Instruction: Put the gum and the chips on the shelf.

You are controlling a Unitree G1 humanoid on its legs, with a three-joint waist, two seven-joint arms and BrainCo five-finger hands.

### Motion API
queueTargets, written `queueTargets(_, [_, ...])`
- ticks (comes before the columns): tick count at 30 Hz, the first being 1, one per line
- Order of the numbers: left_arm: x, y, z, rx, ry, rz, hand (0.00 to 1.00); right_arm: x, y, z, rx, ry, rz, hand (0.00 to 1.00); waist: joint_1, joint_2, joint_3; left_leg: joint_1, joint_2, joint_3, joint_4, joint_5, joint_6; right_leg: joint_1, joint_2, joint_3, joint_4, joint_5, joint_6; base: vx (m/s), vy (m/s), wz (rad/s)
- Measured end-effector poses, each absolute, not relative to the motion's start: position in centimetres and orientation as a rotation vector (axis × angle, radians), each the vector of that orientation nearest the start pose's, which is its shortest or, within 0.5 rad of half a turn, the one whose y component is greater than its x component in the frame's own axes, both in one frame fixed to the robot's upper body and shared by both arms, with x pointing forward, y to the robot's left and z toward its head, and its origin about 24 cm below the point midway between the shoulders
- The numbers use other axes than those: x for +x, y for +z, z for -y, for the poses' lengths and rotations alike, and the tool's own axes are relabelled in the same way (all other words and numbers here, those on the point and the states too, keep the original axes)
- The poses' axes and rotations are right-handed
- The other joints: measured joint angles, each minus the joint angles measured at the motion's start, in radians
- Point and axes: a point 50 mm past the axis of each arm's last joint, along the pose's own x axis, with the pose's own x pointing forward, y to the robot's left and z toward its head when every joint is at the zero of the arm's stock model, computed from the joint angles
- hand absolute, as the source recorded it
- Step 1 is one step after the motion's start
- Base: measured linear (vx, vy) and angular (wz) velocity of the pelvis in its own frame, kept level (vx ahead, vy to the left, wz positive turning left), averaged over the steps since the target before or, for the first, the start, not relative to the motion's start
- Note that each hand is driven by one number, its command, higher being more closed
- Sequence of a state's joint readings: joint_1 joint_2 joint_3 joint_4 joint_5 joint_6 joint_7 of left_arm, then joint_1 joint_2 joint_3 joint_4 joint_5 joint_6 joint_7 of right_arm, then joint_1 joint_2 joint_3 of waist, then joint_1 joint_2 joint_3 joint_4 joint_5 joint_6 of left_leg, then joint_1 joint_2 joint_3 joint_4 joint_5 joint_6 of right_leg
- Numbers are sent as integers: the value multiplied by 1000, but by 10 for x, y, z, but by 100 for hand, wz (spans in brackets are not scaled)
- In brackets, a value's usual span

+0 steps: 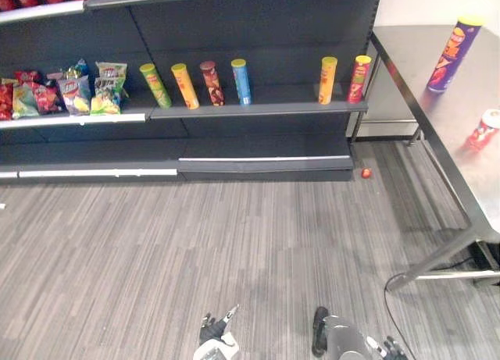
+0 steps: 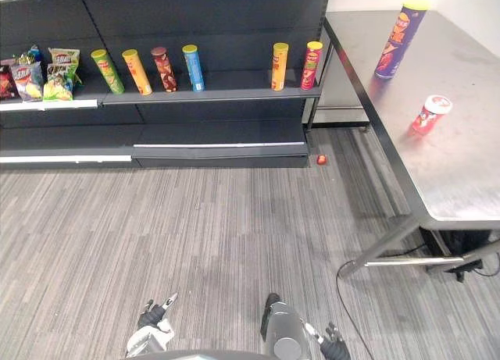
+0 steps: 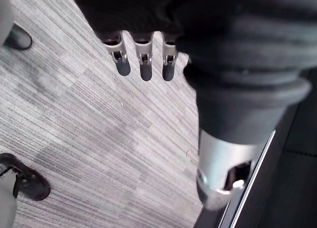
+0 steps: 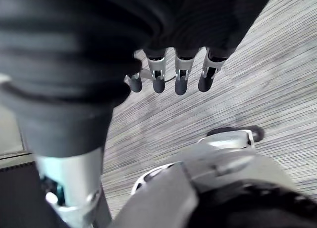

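The chips can [image 2: 399, 41] stands upright at the far side of the steel table [image 2: 461, 180] on your right, and the gum tub [image 2: 430, 114] sits nearer on the same top, well apart from it. Both your hands hang low over the floor, the left hand [image 3: 145, 60] and the right hand [image 4: 181, 77], each with fingers loosely straight and nothing in them. Expect the can to be light, stiff and smooth-sided (likely to topple if nudged high), so wrap it around the middle. The gum tub looks small, hard and apt to roll, so pinch it across the body below the white lid. The shelf [image 2: 226, 96] at far left has room between the blue can [image 2: 193, 67] and the orange can [image 2: 279, 65].
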State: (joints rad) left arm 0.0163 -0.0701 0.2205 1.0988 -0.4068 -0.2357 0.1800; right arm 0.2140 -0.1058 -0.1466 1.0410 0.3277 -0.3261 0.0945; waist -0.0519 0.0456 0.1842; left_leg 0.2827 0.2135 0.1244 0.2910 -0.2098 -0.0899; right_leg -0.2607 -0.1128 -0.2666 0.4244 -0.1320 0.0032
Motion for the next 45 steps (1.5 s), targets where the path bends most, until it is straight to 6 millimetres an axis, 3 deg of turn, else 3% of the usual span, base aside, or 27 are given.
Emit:
queueTargets(3, [114,-155,-173,-427,653,-883,0,66,-151,221,229,-375,-863,0,0,12,-7,-156,66,-46,380,170,-49,88,33,-22,-7,-70,-10,507,-179,9])
queueTargets(4, [108,-156,-179,-435,694,-900,0,66,-151,223,224,-374,-859,0,1,15,-7,-287,102,-93,629,295,-79,143,62,-26,-29,-103,-21,429,-53,8])
queueTargets(6, [103,-156,-188,-452,758,-902,0,66,-151,224,221,-374,-863,0,7,18,-3,-405,125,-85,852,273,-65,216,82,-19,-63,-119,-31,374,-4,-9])
queueTargets(7, [95,-158,-192,-450,798,-924,0,65,-151,223,220,-373,-868,0,15,12,-1,-462,118,-54,916,217,-58,273,85,-6,-95,-124,-35,474,56,-44])
queueTargets(9, [74,-162,-199,-432,840,-982,0,65,-152,222,217,-364,-871,0,35,4,-2,-529,98,-10,857,126,-25,348,76,26,-141,-125,-23,440,100,-62])
queueTargets(10, [66,-162,-204,-428,881,-988,0,67,-152,220,222,-360,-867,0,52,-8,1,-558,85,39,691,61,-2,381,53,58,-152,-130,2,343,145,-60])
queueTargets(11, [62,-163,-207,-417,882,-1001,0,69,-152,218,226,-356,-861,0,58,-17,5,-556,74,61,588,47,-3,392,38,71,-152,-137,14,514,251,-68])
queueTargets(14, [30,-168,-206,-387,894,-1112,0,78,-149,212,226,-321,-820,0,63,-42,3,-520,13,38,23,97,28,424,-34,156,-138,-210,82,469,366,-70])
queueTargets(15, [23,-169,-206,-379,895,-1129,0,79,-149,211,225,-317,-819,0,66,-44,3,-516,11,17,-23,132,12,431,-44,174,-135,-227,98,367,375,-71])
queueTargets(16, [12,-169,-207,-371,908,-1158,0,79,-150,207,233,-306,-824,0,79,-56,-1,-503,-4,21,-10,200,-33,442,-55,214,-134,-250,100,483,377,-68])
queueTargets(17, [3,-168,-214,-348,920,-1166,0,78,-152,199,256,-284,-828,0,85,-71,-19,-520,-25,31,43,178,-32,448,-66,275,-139,-255,90,488,312,-53])
queueTargets(19, [2,-167,-222,-317,914,-1171,0,88,-151,183,291,-252,-799,0,86,-110,-26,-550,-31,34,158,67,-33,420,-28,359,-52,-224,70,521,236,-41])
queueTargets(20, [-2,-168,-222,-302,898,-1200,0,91,-152,175,311,-247,-798,0,92,-125,-37,-538,-53,37,192,19,-24,420,-41,392,-40,-205,69,447,222,-51])
queueTargets(23, [-6,-170,-223,-278,862,-1252,0,91,-154,170,348,-280,-803,0,83,-141,-69,-458,-87,93,188,-7,12,396,-70,453,69,-148,57,398,226,-50])
queueTargets(24, [-6,-170,-225,-214,795,-1275,0,88,-155,175,350,-312,-813,0,80,-137,-67,-398,-93,114,184,-9,23,368,-87,460,181,-81,50,378,142,-70])
queueTargets(26, [-1,-171,-222,-149,688,-1285,0,86,-155,183,340,-341,-814,0,71,-111,-62,-321,-94,116,212,-9,23,314,-110,423,324,94,49,308,128,-96])
queueTargets(27, [1,-171,-220,-122,638,-1288,0,85,-154,192,321,-369,-810,0,61,-84,-62,-258,-94,134,176,-10,31,273,-146,372,394,199,71,297,203,-116])
queueTargets(29, [15,-169,-228,-78,598,-1250,0,90,-152,195,314,-366,-791,0,31,-73,-69,-145,-109,212,22,-25,57,172,-203,239,522,130,27,292,178,-101])
queueTargets(30, [35,-166,-235,-67,593,-1187,0,95,-151,193,317,-356,-778,0,22,-80,-63,-103,-113,255,-46,-25,56,98,-216,131,552,22,21,208,53,-93])
queueTargets(31, [56,-162,-238,-85,601,-1116,0,98,-150,193,317,-348,-770,0,25,-89,-57,-96,-108,294,-56,-22,51,44,-207,0,484,-35,18,195,25,-104])
queueTargets(32, [65,-160,-240,-99,610,-1084,0,98,-150,191,317,-339,-770,0,27,-101,-55,-91,-115,308,-55,-18,45,38,-190,-71,382,-1,10,187,8,-135])
queueTargets(33, [74,-159,-235,-123,610,-1061,0,96,-150,195,311,-338,-769,0,25,-73,-52,-67,-107,308,-76,-14,47,90,-155,-157,271,-18,-28,206,20,-151])
queueTargets(34, [78,-160,-229,-152,607,-1052,0,97,-148,200,296,-338,-758,0,23,-55,-48,-55,-85,321,-95,-2,37,121,-128,-214,196,-9,-40,208,25,-195])
queueTargets(35, [84,-160,-223,-181,610,-1030,0,101,-147,203,285,-332,-743,0,20,-37,-37,-36,-74,356,-112,6,31,143,-109,-284,126,-5,-36,161,17,-164])
queueTargets(38, [99,-158,-209,-211,576,-985,0,97,-146,212,268,-349,-749,0,-6,-27,-15,-5,-88,452,-151,14,20,143,-95,-409,56,-6,-38,77,8,-133])
queueTargets(41, [99,-160,-193,-249,543,-980,0,77,-151,213,249,-357,-800,0,-6,-31,-11,36,-118,500,-187,38,14,159,-93,-422,18,-14,-51,15,16,-59])
queueTargets(45, [100,-160,-190,-253,514,-972,0,69,-153,210,250,-353,-822,0,-2,-42,-5,36,-144,497,-189,65,1,197,-85,-422,-80,-15,-49,-9,2,-2])
